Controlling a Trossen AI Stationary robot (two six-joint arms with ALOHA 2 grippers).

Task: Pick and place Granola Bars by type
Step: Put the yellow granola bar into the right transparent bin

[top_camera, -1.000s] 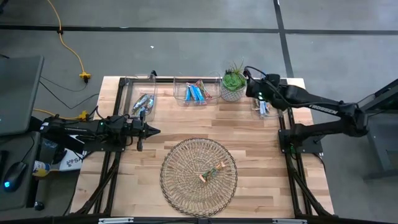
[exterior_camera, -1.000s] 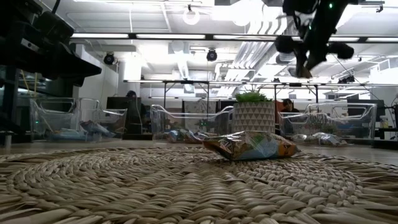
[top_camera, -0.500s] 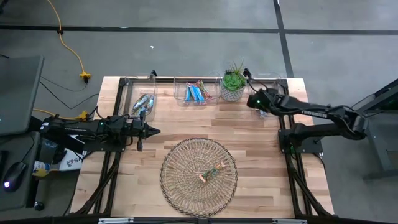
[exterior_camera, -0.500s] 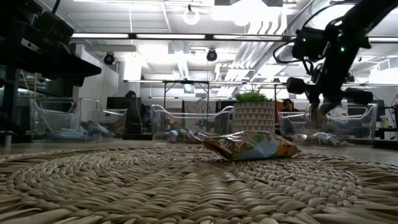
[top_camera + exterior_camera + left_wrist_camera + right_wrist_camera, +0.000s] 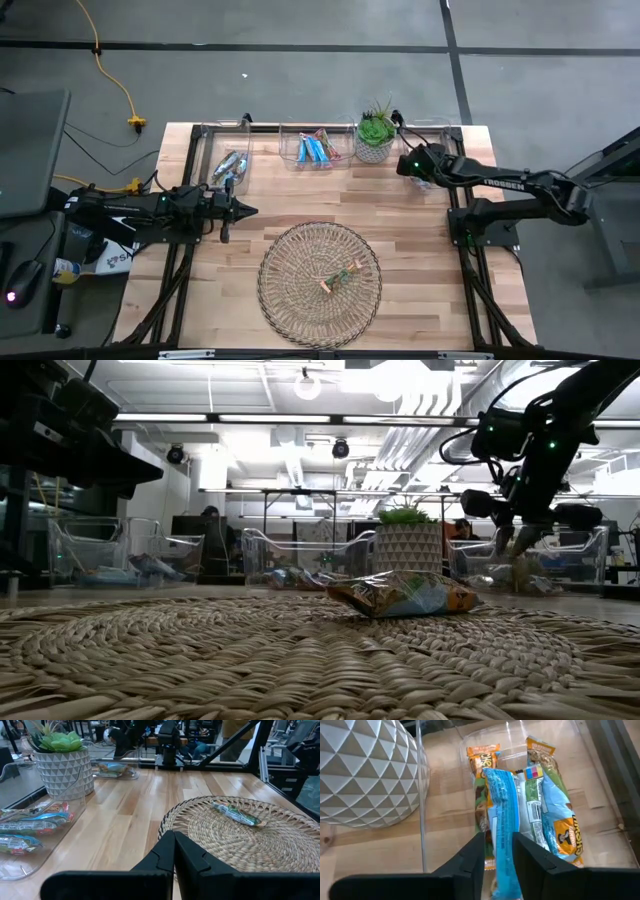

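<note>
Arms: two, dark, jointed.
Right arm (image 5: pixel 520 185): bore white lettering, seemingly "TROSSEN"; green light at wrist.
Left arm (image 5: pixel 130 210): black; small green light.
Fingers (image 5: pixel 470 862): matte black, angular.

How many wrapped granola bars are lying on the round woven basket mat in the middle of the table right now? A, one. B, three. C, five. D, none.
A: the high view shows a single wrapped granola bar lying on the round woven basket mat, and the left wrist view shows the same lone bar there.
</note>
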